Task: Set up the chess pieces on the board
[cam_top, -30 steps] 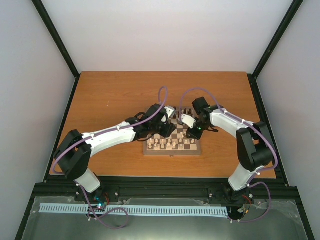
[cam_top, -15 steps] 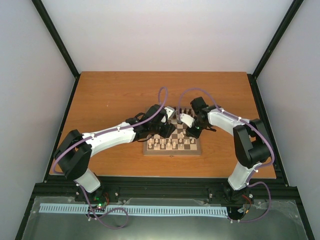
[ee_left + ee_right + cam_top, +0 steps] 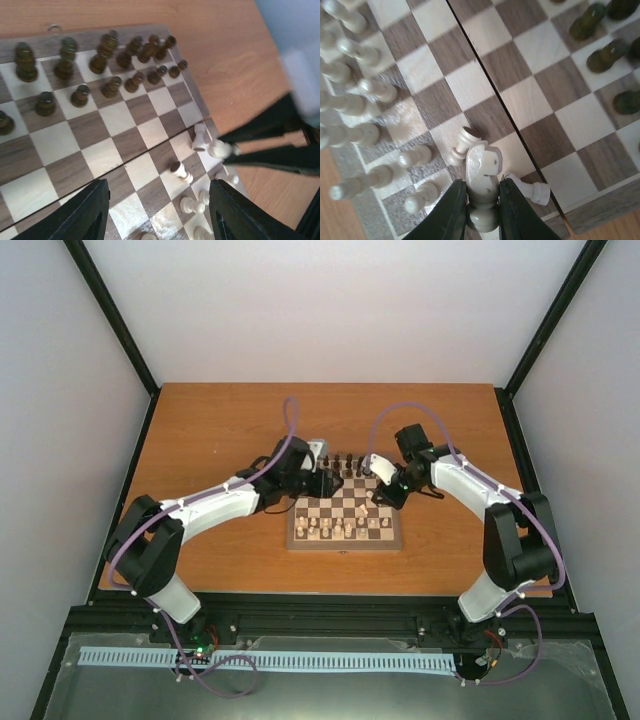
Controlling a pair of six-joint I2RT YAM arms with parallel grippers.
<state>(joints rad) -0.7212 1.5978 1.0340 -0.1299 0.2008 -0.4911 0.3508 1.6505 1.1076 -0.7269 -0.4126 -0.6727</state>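
Observation:
The board point(image 3: 346, 542) lies mid-table. Dark pieces point(image 3: 348, 462) stand along its far rows and cream pieces point(image 3: 340, 528) along its near rows. My right gripper point(image 3: 482, 185) is shut on a cream knight point(image 3: 485, 167) and holds it above the board's right edge point(image 3: 383, 492). A cream pawn and a cream rook lie toppled under it, one point(image 3: 462, 145) to the left and one point(image 3: 531, 189) to the right. My left gripper point(image 3: 157, 185) is open and empty above the board's middle squares point(image 3: 330, 482). A fallen cream pawn point(image 3: 181, 171) lies just beyond it. Dark pieces point(image 3: 80, 95) stand further off.
The board sits on a brown wooden table point(image 3: 220, 430) with black frame posts at its corners. Both forearms and their purple cables point(image 3: 290, 430) reach over the board from either side. My right gripper's black fingers point(image 3: 270, 145) cross the left wrist view.
My left arm has drawn back toward the far left corner of the board. My right gripper has shifted slightly up and away, still holding the knight.

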